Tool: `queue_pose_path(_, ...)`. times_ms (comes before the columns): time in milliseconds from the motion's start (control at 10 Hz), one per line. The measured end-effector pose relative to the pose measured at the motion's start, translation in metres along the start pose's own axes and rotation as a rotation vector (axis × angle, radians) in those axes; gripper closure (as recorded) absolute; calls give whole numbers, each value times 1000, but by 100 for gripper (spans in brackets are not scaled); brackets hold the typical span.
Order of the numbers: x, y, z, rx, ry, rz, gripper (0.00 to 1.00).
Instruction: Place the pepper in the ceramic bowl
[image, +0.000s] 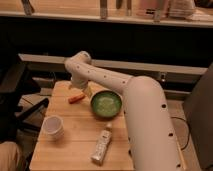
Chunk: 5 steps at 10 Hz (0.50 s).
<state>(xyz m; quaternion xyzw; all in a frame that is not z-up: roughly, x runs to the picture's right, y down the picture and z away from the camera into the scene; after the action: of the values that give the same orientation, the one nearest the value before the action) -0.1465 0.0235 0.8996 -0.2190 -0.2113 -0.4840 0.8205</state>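
Lying on the light wooden table (75, 150), the small slim orange-red pepper (76, 98) is just below the white arm's gripper (81, 89), and we cannot tell whether they touch. We see the gripper wide open, with nothing in it. Beside the gripper, away from the pepper, stands the round dark-green glossy ceramic bowl (94, 107). Farther off are a small white cup (53, 127) and a white tube (102, 145).

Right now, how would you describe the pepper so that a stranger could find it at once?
On the wooden table, look left of the green ceramic bowl, just below the gripper. There lies the pepper, small and slim. It is the only orange-red thing; the cup and tube are white.
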Motion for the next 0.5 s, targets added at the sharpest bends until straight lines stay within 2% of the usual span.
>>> queue_pose_path(500,0,-8,29,-16,-54,-39,20)
